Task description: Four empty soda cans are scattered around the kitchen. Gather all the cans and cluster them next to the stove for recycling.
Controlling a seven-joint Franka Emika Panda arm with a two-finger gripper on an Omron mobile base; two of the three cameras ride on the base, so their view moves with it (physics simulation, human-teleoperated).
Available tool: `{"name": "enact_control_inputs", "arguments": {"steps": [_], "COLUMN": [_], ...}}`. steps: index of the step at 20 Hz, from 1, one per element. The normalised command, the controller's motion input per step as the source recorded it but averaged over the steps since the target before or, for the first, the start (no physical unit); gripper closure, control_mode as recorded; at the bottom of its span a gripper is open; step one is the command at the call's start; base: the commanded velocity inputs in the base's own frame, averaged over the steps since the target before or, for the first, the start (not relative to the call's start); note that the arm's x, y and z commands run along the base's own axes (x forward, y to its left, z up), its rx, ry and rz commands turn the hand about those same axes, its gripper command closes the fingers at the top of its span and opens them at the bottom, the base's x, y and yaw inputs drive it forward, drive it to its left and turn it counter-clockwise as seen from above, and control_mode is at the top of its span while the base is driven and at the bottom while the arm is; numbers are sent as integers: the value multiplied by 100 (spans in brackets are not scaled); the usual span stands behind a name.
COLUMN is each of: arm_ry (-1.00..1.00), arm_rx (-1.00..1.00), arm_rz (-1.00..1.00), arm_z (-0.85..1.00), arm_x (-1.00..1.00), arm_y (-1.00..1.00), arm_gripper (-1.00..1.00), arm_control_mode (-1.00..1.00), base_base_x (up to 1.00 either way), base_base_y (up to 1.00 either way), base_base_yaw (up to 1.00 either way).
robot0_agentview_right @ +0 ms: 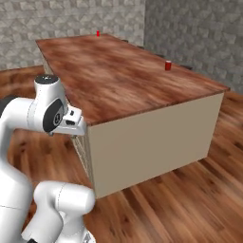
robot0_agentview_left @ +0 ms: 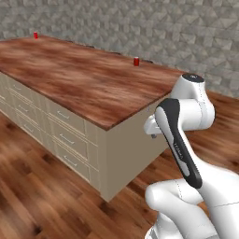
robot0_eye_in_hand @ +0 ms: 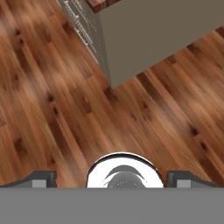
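On the left of the left base view, one red soda can (robot0_agentview_left: 36,35) is standing at the far corner of the wooden island counter (robot0_agentview_left: 93,84), close to its back edge. Further right, a second red can (robot0_agentview_left: 136,61) is sitting near the same far edge, well apart from the first. The stove cannot be seen from here.

To the right of the island corner, the arm is folding low over the plank floor (robot0_eye_in_hand: 52,113), and the gripper (robot0_eye_in_hand: 111,177) is pointing down at the boards with its fingers spread wide and holding nothing.

The risks are likely lying in the approach. Both cans are resting across the full depth of the counter from the robot, so a reach from this side is probably falling short or stretching the arm until a finger is nudging a light, empty can over the back edge. The base is also sitting near the cabinet corner (robot0_eye_in_hand: 109,83), where a turn could be clipping it.
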Motion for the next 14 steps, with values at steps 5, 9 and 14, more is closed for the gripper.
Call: {"name": "enact_control_inputs", "arguments": {"steps": [5,9,14], "arm_ry": [0,0,0], "arm_rx": [0,0,0], "arm_rz": [0,0,0], "arm_z": [0,0,0], "arm_x": [0,0,0], "arm_y": [0,0,0], "arm_gripper": [-100,-100,-100], "arm_control_mode": [100,100,100], "base_base_x": [5,7,11], "base_base_y": [-79,-81,-81], "base_base_yaw": [0,0,0]}}
